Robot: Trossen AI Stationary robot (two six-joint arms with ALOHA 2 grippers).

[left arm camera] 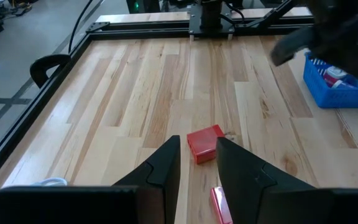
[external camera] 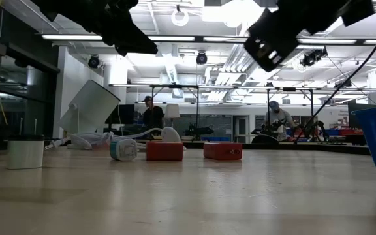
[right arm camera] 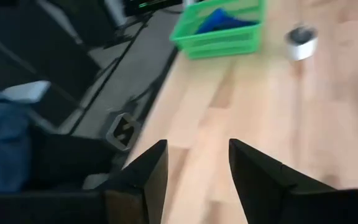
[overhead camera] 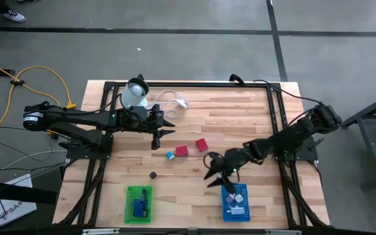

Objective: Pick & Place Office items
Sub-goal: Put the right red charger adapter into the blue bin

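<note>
Left arm stretched inward, left gripper (overhead camera: 162,133) fingers parted, empty; right arm bent, right gripper (overhead camera: 215,176) open, empty.

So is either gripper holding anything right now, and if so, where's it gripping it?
Nothing is held. The left gripper hangs to the left of the red blocks, nothing between its fingers; the right gripper is over the blue basket, also bare.

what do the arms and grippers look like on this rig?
Both arms are dark, near-black, jointed links with black cables along them. The left gripper and right gripper each have two matte black, wedge-shaped fingers. The left arm's elbow joint has a pale ring. No markings visible.
</note>
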